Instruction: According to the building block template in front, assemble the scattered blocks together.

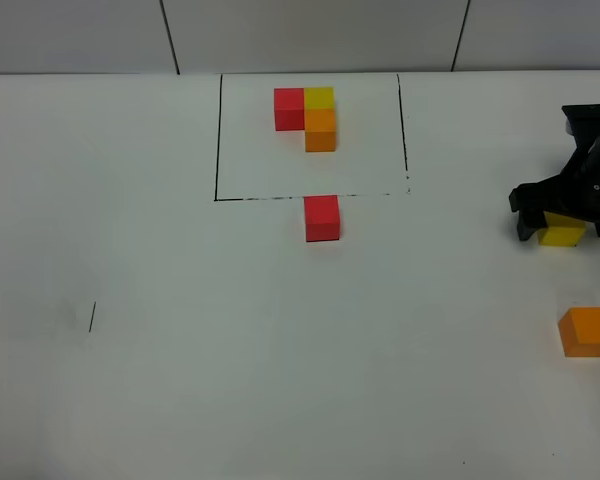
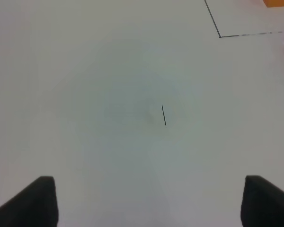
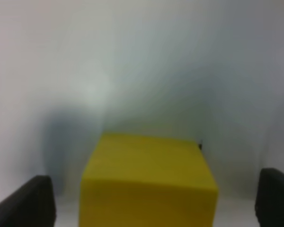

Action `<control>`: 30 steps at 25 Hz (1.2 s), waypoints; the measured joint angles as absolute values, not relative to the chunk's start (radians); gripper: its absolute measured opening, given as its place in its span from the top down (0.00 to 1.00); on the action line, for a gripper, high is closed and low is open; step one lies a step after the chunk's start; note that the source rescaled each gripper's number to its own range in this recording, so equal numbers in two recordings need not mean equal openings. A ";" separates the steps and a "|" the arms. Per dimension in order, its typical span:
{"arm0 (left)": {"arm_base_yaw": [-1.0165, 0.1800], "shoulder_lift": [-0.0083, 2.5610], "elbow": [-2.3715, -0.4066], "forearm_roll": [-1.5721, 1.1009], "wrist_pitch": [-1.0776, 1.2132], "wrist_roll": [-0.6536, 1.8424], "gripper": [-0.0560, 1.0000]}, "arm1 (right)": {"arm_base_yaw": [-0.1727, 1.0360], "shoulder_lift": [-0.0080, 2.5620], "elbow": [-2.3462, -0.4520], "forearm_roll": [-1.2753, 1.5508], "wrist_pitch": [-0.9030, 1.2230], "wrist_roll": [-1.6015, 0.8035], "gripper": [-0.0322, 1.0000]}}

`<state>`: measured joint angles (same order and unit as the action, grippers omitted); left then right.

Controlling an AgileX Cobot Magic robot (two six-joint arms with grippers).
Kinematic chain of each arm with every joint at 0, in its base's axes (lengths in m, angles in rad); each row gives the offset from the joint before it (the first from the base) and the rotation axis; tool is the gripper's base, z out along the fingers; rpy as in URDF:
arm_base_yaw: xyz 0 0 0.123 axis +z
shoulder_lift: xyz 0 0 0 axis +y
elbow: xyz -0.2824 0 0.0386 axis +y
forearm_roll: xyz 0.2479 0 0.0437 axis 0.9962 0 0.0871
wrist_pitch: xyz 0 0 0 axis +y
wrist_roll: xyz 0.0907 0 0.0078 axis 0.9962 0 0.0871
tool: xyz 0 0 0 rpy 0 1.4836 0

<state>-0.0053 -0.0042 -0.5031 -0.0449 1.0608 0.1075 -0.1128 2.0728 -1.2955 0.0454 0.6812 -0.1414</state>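
My right pincer (image 3: 151, 202) stands wide open astride the plain yellow cube (image 3: 146, 184), with neither finger touching it. My left pincer (image 2: 154, 203) is just as wide and empty, above the white table (image 2: 85, 94) near a short black mark (image 2: 164, 115). The plain orange cube (image 1: 587, 332) sits near the yellow one, on the side closer to the high camera. Farther off, the plain red cube (image 1: 322, 218) rests just outside a black outlined rectangle (image 1: 218, 140). Inside that rectangle lies the small L-shaped red, yellow and orange template (image 1: 310, 115).

Left gripper (image 2: 146, 203), right gripper (image 3: 151, 203): fingers (image 2: 31, 203) apart.
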 joint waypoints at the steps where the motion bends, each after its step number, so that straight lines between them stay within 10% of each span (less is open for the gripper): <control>1: -0.005 -0.004 -0.503 -0.045 1.061 0.108 0.25 | -0.113 2.075 -1.295 0.043 0.682 -0.140 0.32; 4: -0.005 -0.004 -0.503 -0.045 1.061 0.108 0.25 | -0.113 2.084 -1.297 0.030 0.684 -0.137 0.50; 8: -0.005 -0.004 -0.503 -0.045 1.061 0.108 0.25 | -0.113 2.084 -1.298 0.026 0.685 -0.134 0.97; 16: -0.005 -0.004 -0.503 -0.045 1.061 0.108 0.25 | -0.058 2.084 -1.407 0.006 0.794 -0.212 0.96; 30: -0.005 -0.004 -0.503 -0.045 1.061 0.108 0.25 | 0.293 2.092 -1.578 -0.027 0.936 -1.086 0.96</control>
<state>-0.0053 -0.0042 -0.5031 -0.0449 1.0608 0.1075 0.2929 2.0919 -1.5777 -0.0271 0.9357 -1.0864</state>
